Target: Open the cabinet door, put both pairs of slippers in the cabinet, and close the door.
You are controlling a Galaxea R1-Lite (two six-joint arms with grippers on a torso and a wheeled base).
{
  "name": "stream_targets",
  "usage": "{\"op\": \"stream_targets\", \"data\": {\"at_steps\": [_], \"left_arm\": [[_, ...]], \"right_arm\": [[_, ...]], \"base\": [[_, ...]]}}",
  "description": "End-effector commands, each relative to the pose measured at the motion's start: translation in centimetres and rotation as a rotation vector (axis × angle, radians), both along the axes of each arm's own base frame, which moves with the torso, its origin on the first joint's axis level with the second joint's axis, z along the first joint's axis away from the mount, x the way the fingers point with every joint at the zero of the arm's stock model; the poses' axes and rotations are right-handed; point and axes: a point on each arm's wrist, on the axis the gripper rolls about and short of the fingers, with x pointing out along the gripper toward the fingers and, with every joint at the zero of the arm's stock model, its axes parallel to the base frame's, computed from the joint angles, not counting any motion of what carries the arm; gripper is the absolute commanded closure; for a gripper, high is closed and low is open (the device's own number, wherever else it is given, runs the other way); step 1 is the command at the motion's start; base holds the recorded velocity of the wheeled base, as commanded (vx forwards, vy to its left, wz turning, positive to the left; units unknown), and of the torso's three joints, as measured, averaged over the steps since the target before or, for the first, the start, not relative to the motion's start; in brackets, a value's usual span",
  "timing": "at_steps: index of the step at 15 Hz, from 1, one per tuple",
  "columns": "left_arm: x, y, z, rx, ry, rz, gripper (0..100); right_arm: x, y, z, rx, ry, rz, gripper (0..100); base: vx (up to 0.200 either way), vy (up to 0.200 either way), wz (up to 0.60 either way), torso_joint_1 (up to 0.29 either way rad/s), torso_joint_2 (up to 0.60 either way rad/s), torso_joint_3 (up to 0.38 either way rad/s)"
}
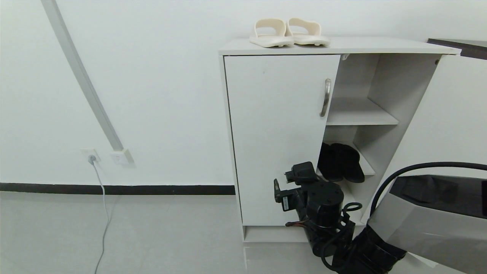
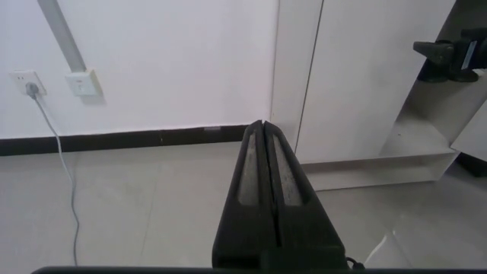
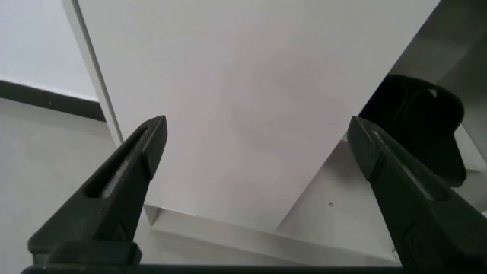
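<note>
The cream slippers (image 1: 289,33) sit side by side on top of the cabinet (image 1: 380,46), toward its left. The right door (image 1: 452,121) stands open and the left door (image 1: 277,137) is shut. Black slippers (image 1: 341,162), probably a pair, lie on the lower shelf (image 1: 368,166) inside. The right hand (image 3: 257,129), fingers wide apart, is low before the left door. The left hand (image 2: 262,131) is pressed together above the floor (image 2: 152,213).

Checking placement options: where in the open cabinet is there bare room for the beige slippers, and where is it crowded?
Bare: the upper shelf, between the closed left door and the right wall. Crowded: the shelf below, where the black slippers lie, with the open right gripper close by.
</note>
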Motion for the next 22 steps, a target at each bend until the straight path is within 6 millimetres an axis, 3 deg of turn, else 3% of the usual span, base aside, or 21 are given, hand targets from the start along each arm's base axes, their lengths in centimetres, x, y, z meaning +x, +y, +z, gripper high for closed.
{"op": "stream_targets", "data": {"at_steps": [1, 10, 22], "left_arm": [[0.01, 0.0, 0.01, 0.0, 0.001, 0.001, 100], [0.01, 0.0, 0.01, 0.0, 0.001, 0.0, 100], [0.01, 0.0, 0.01, 0.0, 0.001, 0.001, 100]], "right_arm": [[-0.03, -0.01, -0.11, -0.003, 0.002, 0.0, 0], [-0.05, -0.03, -0.13, -0.003, 0.002, 0.0, 0], [-0.03, -0.01, -0.1, -0.002, 0.001, 0.0, 0]], "base": [[0.0, 0.0, 0.0, 0.002, -0.2, -0.276], [0.0, 0.0, 0.0, 0.073, -0.43, -0.356], [0.0, 0.0, 0.0, 0.174, -0.49, -0.321]]}}
